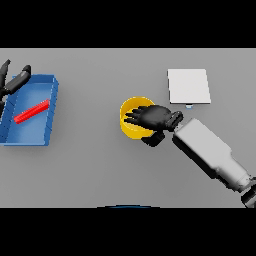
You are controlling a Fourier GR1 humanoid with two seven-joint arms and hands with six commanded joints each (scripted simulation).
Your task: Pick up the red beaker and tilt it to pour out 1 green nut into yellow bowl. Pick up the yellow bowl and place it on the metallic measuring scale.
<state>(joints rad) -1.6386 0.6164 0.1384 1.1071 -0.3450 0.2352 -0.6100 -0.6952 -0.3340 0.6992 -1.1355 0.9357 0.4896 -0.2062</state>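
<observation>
Your right hand [152, 117] lies over the yellow bowl [131, 120] near the middle of the grey surface [100, 165], its fingers spread across the bowl's open top and its thumb down by the near rim. You can't tell from this view whether the fingers have closed on the rim, or whether a green nut lies inside, since the hand hides most of the interior.

The bowl looks small, stiff and light, with a smooth wall that could slip under a loose hold. Take it across the rim, fingers on one side and thumb opposite, and keep it level so nothing rolls out.

The metallic measuring scale [188, 86] is the pale square plate beyond the bowl and to the right, near but not touching it. That makes for a short carry.

The red beaker [32, 112] lies on its side in the blue tray [50, 107] far to the left. Your left hand [15, 82] shows at the left edge, just above the tray, fingers loosely extended and holding nothing.
</observation>
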